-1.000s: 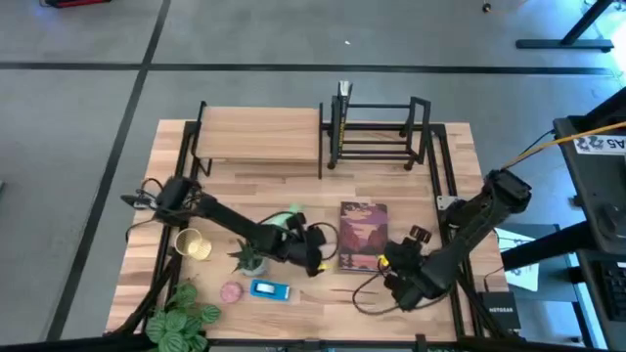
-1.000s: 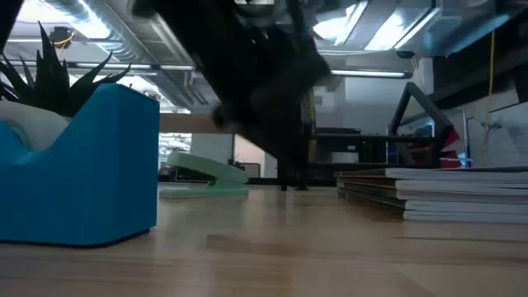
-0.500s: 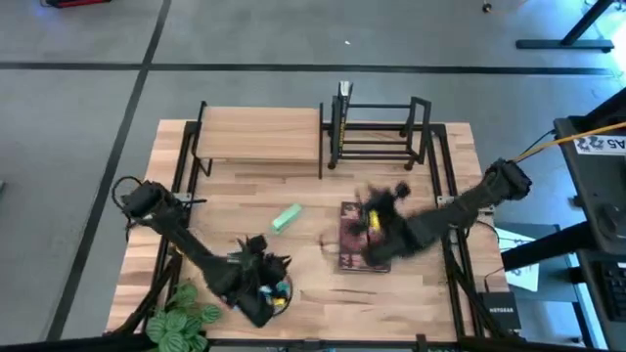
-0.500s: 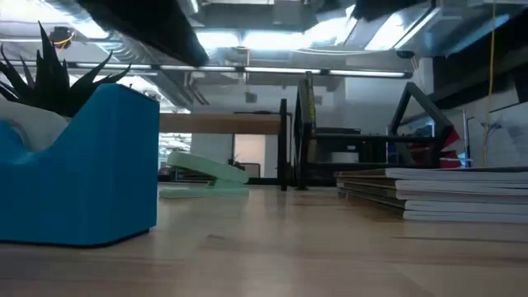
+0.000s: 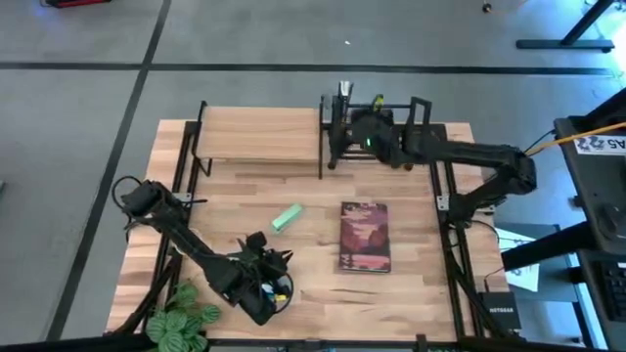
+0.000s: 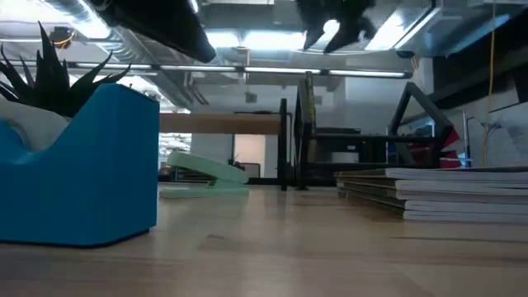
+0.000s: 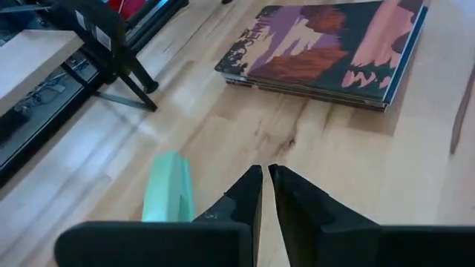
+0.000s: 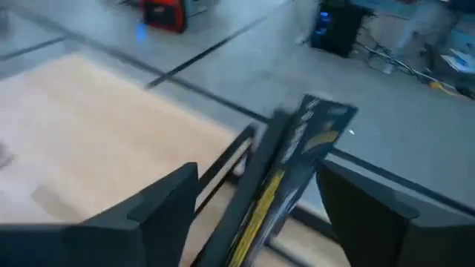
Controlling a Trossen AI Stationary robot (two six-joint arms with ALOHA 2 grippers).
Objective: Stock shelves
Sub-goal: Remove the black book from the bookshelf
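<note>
Reaching across to the far right of the table (image 5: 421, 249) with the right gripper (image 5: 354, 127), high above the left end of the black book rack (image 5: 386, 137). Spread its fingers (image 8: 167, 204) wide and gripped nothing. Framed between them, in the right wrist view, a thin upright book (image 8: 297, 159) with yellow lettering down its spine, clear of both fingers. Stood that book at the rack's left end, as seen in the low view, just beside the light wood-topped shelf (image 5: 259, 135). Placed the two shelves side by side along the far edge, wood-topped one to the left, rack to the right. Could not tell from any view whether the wood-topped shelf carried anything on its lower tier.

Waited at the near left with the left gripper (image 7: 266, 185), fingers pinched to a narrow slit with nothing between them. Hovered over the near-left corner, close to a blue tape dispenser (image 6: 82, 173) and a leafy potted plant (image 5: 181, 318).

Lay flat near the middle of the table: a stack of books (image 5: 364, 237), purple and dark cover up, well short of the rack. Rested to its left, apart from it, a pale green stapler (image 5: 286, 218).
</note>
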